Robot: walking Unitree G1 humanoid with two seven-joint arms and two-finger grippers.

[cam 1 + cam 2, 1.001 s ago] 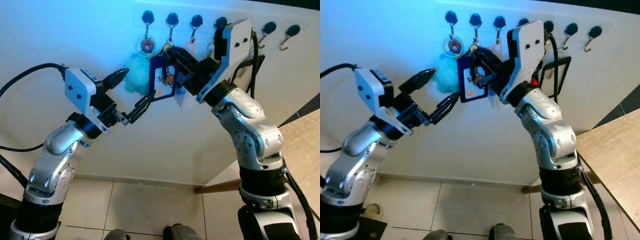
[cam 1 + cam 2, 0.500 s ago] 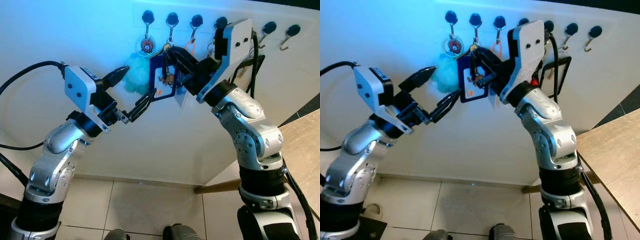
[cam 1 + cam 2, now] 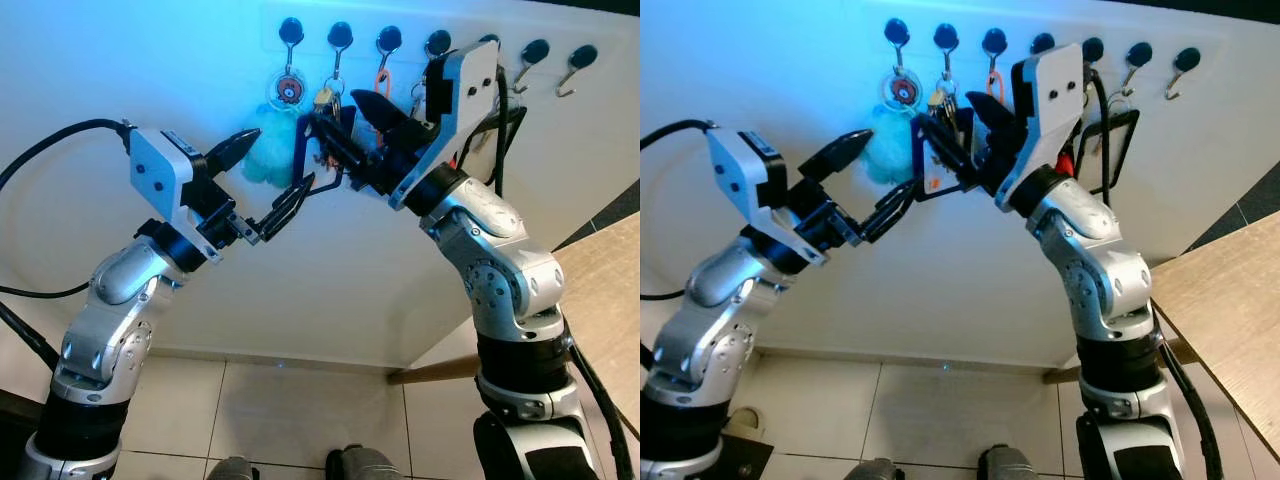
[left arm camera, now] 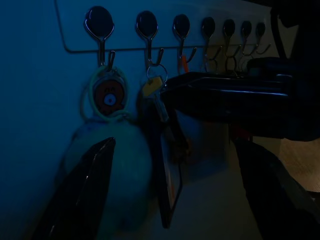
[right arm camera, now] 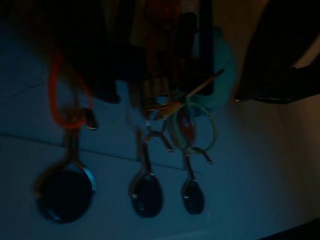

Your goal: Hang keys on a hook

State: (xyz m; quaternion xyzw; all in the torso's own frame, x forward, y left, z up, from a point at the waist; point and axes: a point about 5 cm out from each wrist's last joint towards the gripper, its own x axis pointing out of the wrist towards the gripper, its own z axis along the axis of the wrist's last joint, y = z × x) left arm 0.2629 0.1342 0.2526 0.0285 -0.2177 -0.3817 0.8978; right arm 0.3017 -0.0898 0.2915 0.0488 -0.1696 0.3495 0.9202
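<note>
A bunch of keys (image 3: pixel 325 98) hangs by its ring from the second hook (image 3: pixel 340 35) of the wall rack, with a blue card holder (image 3: pixel 930 172) dangling below it. My right gripper (image 3: pixel 338 112) is open just in front of the keys, one finger above the card holder and one across it, gripping nothing. My left gripper (image 3: pixel 284 158) is open too, held a little lower left, its lower fingertip near the card holder's bottom edge. In the left wrist view the keys (image 4: pixel 156 92) hang beside a teal pompom (image 4: pixel 117 165).
The first hook (image 3: pixel 291 30) carries a round tag (image 3: pixel 291 90) and the pompom (image 3: pixel 265 155). An orange loop (image 3: pixel 380 80) hangs on the third hook, and a black-framed item (image 3: pixel 505 130) hangs behind my right wrist. One bare hook lies further right. A wooden tabletop (image 3: pixel 610 290) stands at the right.
My right gripper, which was shut on the keys and card holder, has opened. The keys now hang from the second hook. The left arm has barely moved.
</note>
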